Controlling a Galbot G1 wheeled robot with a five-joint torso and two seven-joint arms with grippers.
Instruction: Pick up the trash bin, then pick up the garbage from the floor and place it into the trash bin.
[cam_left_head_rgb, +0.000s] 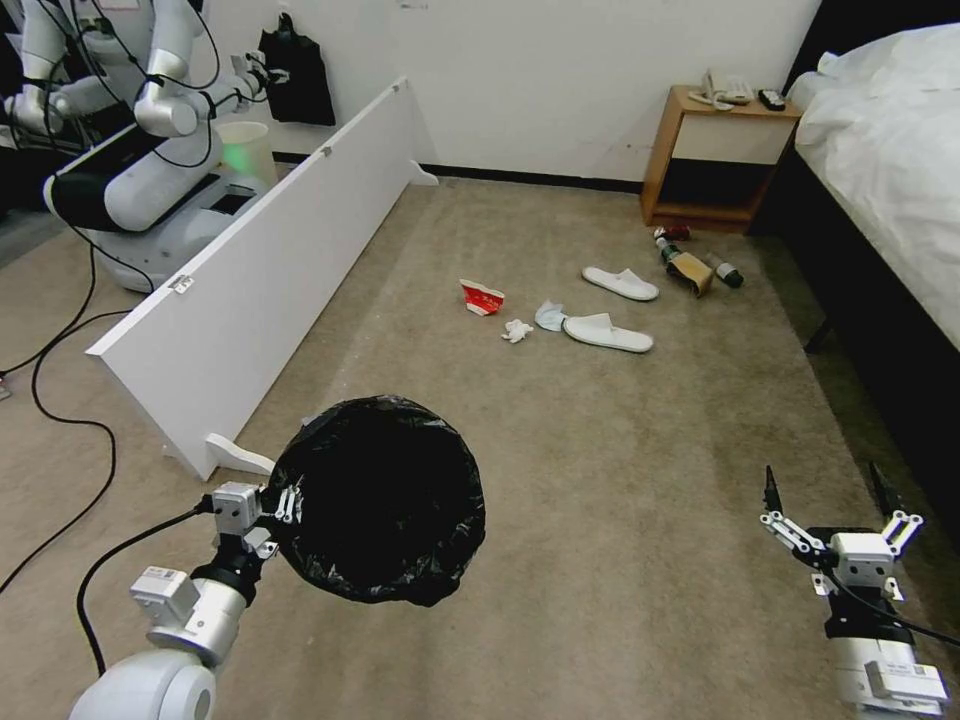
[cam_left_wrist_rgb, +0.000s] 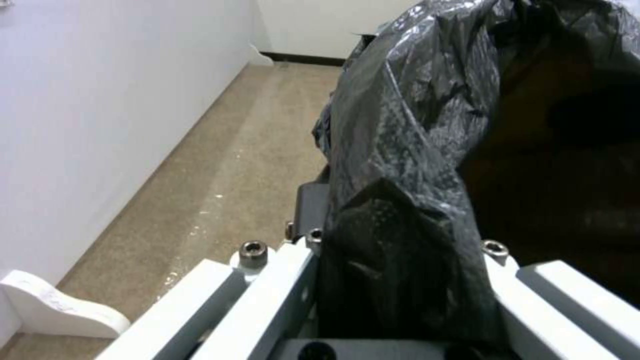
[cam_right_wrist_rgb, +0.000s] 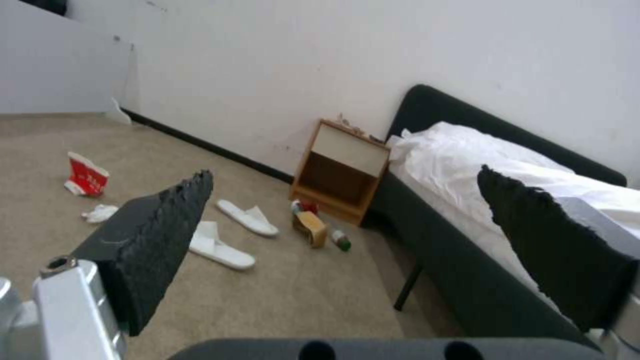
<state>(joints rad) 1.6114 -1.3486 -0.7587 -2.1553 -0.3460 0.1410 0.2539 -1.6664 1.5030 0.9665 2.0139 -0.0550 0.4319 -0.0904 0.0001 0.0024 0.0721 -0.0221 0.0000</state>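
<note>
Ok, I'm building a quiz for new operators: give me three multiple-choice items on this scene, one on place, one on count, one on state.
1. Where is the trash bin?
A. on the nightstand
B. held at its rim by the left gripper
C. on the bed

2. How many white slippers lie on the carpet?
A. two
B. four
C. none

3. What state is the right gripper in?
A. shut on a can
B. shut on a slipper
C. open, holding nothing

Key: 1 B, fingers clamp the bag-lined rim; 2 A, a pair lies near the red-white carton; 3 C, pads stand apart with carpet between.
</note>
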